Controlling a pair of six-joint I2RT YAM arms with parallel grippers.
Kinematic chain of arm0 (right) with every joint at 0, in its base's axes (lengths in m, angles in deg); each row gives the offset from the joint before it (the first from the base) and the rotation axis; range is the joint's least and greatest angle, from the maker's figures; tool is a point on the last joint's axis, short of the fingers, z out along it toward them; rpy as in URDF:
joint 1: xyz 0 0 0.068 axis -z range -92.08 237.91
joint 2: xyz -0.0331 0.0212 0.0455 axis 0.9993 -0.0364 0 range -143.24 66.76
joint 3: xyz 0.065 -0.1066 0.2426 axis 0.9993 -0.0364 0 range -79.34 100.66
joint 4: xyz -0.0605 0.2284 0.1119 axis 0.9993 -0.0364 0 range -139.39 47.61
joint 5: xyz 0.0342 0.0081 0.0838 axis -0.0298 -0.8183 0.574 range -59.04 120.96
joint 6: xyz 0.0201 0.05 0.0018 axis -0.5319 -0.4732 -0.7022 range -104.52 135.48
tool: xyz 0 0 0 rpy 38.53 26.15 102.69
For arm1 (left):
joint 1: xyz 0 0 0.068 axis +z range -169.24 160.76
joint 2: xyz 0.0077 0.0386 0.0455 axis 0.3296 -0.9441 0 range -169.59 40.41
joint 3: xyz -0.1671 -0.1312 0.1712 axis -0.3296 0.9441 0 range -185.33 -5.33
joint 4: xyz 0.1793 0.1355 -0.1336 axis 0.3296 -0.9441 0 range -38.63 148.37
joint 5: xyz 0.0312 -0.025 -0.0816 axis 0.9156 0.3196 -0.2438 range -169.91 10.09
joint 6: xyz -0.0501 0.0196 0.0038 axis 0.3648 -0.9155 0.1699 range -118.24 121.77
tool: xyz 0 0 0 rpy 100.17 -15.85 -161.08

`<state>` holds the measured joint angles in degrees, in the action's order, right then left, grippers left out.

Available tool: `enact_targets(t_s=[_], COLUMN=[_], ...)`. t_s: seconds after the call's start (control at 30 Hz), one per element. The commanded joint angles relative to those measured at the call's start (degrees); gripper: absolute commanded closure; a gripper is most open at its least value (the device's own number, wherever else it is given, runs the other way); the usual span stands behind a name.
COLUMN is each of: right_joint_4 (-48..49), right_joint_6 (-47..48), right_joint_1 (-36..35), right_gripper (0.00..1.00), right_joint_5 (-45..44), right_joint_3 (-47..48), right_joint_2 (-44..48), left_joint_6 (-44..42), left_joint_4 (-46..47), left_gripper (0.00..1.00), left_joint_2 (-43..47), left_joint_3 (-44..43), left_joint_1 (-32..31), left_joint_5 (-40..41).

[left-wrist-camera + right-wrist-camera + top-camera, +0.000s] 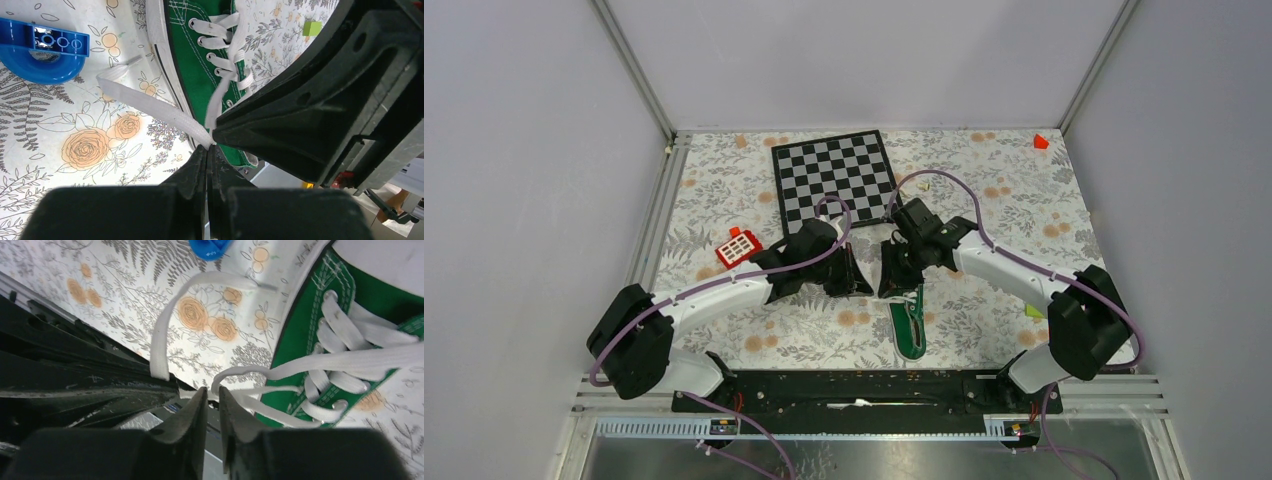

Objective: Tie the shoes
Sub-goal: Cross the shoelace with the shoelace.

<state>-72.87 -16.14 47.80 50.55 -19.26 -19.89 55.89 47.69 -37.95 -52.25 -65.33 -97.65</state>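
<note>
Flowered cloth is covering the table, and I am reaching both arms forward and inward across it, so that the wrists are meeting near the middle, bent downward and almost knuckle to knuckle. My left gripper is pressing its fingers flat together on one white lace, whose free tail is trailing from the tips over the cloth. My right gripper is holding its fingers a narrow slit apart. The bend of the other lace is sitting right at those tips, and I cannot tell whether they are touching it. One green sneaker is lying just on the near side of both grippers, right of centre and close to the table's near edge. Counting the rest, one chessboard is lying at the far side and one red toy is sitting beside my left forearm. One small red block is resting in the far right corner, one green cube is lying to the sneaker's right, and one blue piece is sitting near the trailing lace.
</note>
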Motion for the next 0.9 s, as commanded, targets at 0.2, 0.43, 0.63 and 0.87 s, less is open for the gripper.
enact_targets(t_s=[0.2,0.43,0.63,0.87], right_joint_4=[-9.3,-11.3,-11.7,-8.1], right_joint_6=[7.2,8.3,8.1,7.6], right_joint_1=[-0.3,-0.2,0.7,8.1], right_gripper=[0.65,0.54,0.50,0.53], right_joint_5=[-5.3,-9.3,-12.6,-22.3], right_joint_3=[6.3,7.6,8.6,0.7], right_joint_2=[2.1,2.5,4.3,10.4], left_joint_6=[-1.1,-1.6,-1.8,-2.2], left_joint_4=[1.5,1.5,1.3,1.3], left_gripper=[1.00,1.00,1.00,1.00], left_joint_2=[-0.4,-1.5,-2.1,-2.0], left_joint_3=[-3.4,-4.9,-4.5,-4.4], left_joint_1=[-0.2,-0.2,-0.2,-0.2], left_joint_5=[0.1,-0.2,-0.5,-0.9])
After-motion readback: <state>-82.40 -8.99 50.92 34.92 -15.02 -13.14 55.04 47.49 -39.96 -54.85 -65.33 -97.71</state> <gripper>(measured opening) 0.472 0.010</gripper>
